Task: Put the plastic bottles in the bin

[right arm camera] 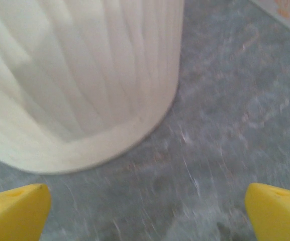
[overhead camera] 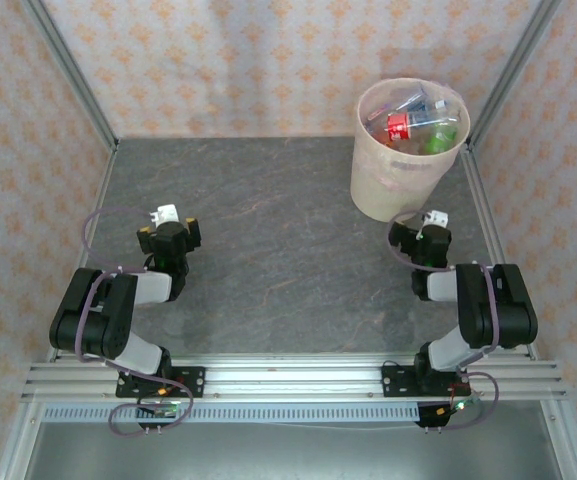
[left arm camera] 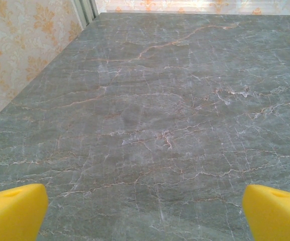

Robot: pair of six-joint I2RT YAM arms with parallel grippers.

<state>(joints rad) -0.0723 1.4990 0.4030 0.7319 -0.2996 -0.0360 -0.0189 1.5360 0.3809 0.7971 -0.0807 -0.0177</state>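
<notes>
Left gripper (left arm camera: 145, 213) held wide open, nothing gripped, aimed low over grey veined tabletop (left arm camera: 160, 100). Right gripper (right arm camera: 147, 213) also held wide open, nothing gripped, pointed at foot of bin (right arm camera: 84, 75), near but apart. Bin stood upright at far right; plastic bottles (overhead camera: 413, 125) heaped inside, red label uppermost

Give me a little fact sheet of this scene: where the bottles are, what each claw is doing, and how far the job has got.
plastic bottles: piled inside the bin, red and green labels showing
bin: upright, far right of the table, pale and tapered
left gripper: open, holding nothing, above bare table
right gripper: open, holding nothing, facing the bin's base
table: dark grey, marbled
job: looks finished
</notes>
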